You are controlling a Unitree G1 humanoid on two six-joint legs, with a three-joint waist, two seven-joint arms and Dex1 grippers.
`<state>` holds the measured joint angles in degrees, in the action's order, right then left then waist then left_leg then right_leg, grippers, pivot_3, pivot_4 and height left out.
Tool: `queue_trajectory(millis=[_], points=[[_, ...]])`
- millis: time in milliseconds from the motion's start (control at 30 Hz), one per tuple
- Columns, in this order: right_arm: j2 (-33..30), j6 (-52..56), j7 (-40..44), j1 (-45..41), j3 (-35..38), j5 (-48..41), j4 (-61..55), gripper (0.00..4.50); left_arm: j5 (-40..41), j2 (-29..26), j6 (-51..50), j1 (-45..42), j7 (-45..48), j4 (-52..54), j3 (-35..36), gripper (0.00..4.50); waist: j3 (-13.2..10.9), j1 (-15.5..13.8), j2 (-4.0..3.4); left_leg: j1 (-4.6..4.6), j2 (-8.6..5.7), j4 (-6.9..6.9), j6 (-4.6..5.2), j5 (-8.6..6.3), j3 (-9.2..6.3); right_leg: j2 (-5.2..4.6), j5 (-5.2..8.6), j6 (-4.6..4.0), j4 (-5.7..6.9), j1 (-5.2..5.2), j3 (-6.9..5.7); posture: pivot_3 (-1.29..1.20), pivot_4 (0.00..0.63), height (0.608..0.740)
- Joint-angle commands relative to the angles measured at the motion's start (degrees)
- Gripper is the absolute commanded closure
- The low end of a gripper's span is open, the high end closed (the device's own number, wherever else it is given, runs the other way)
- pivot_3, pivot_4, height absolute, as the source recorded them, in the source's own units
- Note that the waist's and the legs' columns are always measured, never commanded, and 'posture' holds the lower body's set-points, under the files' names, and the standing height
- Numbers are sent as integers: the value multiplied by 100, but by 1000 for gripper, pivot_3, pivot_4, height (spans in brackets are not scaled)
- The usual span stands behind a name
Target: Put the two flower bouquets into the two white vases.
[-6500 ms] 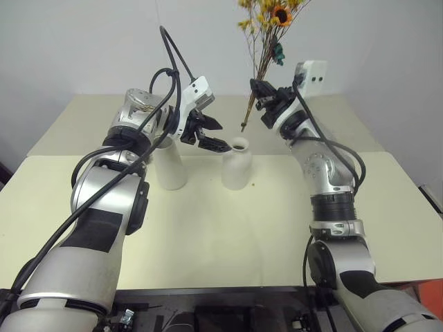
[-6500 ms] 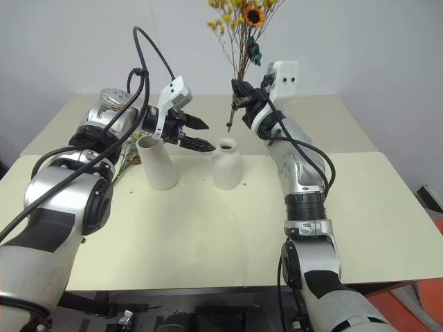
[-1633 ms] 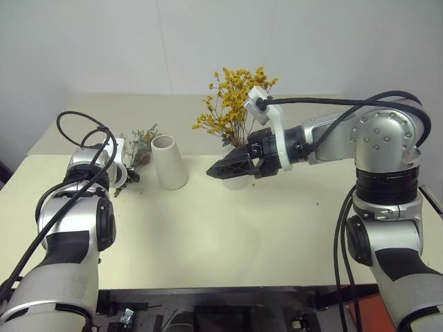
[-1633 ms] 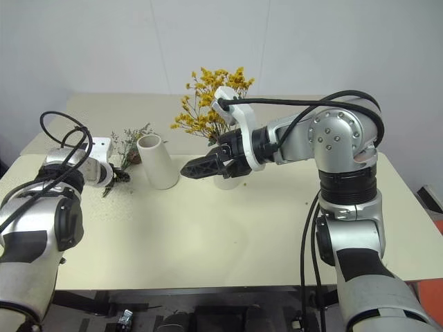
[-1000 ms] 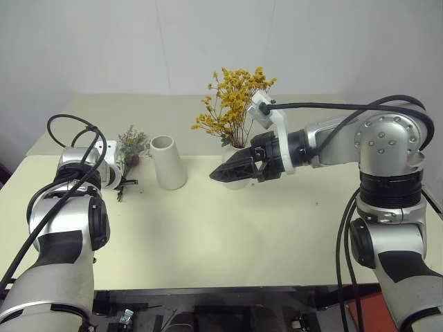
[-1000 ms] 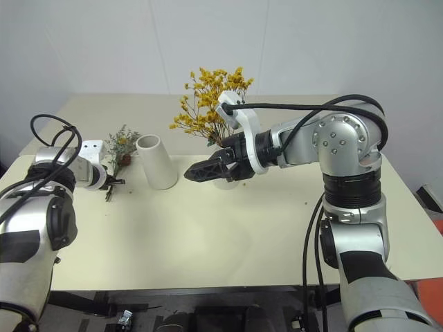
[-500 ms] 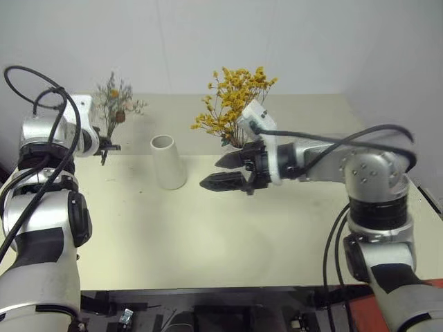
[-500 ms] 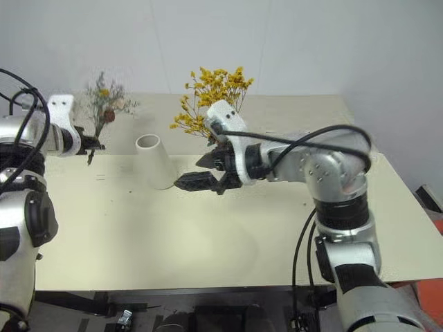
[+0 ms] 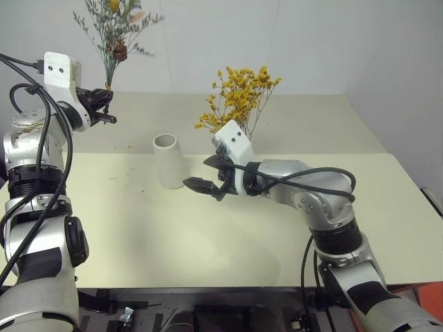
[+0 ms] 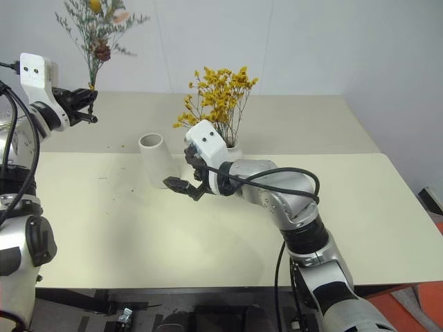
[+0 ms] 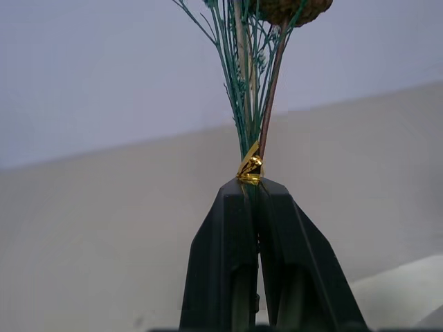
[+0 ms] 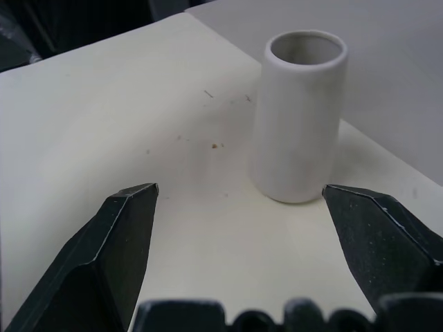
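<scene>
My left gripper point(image 9: 105, 104) is raised at the far left, shut on the stems of the sparse grey-green bouquet point(image 9: 114, 28). That bouquet stands upright, its brown pinecone point(image 9: 119, 50) above the fingers; the left wrist view shows the stems point(image 11: 250, 104) pinched just below a gold tie. The plain tapered white vase point(image 9: 169, 161) stands empty on the table. My right gripper point(image 9: 202, 173) is open beside it, fingers wide apart and aimed at the vase point(image 12: 297, 124). Behind my right wrist rises the yellow bouquet point(image 9: 239, 104), and the narrow-necked vase holding it is mostly hidden.
The cream table point(image 9: 208, 235) has a seam running across behind the vases, with a second table surface point(image 9: 311, 117) beyond it. A few small crumbs point(image 9: 142, 188) lie left of the tapered vase. A pale wall backs the scene.
My left gripper has lifted the sparse bouquet higher, so it now stands upright well above the table. My right gripper, now open, has slid left toward the tapered vase.
</scene>
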<state>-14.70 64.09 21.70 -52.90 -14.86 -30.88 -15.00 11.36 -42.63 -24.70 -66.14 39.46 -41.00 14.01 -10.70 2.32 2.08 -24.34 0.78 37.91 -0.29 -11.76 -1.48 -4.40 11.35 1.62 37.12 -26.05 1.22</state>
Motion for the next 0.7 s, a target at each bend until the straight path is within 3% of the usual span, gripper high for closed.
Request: queue_trajectory(millis=[33, 467, 700], points=[[98, -278, 6, -82, 46, 199, -1, 0, 180, -17, 141, -168, 403, 89, -21, 4250, 0, 12, 0, 1, 0, 0, 0, 0, 0, 1, 0, 0, 0, 0, 0, 0, 150, 740], [316, -975, 281, -255, -506, 1040, 380, 0, 277, 72, 249, -524, 1113, -208, -221, 4250, 0, 32, 0, 3, 2, 0, 0, 0, -1, 4, 0, 0, 0, 0, 1, 0, 150, 740], [382, -883, 618, -610, -348, 916, 196, 0, 234, 83, 299, -569, 1159, -282, -284, 4250, 0, 33, 1, 2, 2, 0, 0, 0, -2, 4, 0, 0, 0, 0, 0, 0, 150, 740]])
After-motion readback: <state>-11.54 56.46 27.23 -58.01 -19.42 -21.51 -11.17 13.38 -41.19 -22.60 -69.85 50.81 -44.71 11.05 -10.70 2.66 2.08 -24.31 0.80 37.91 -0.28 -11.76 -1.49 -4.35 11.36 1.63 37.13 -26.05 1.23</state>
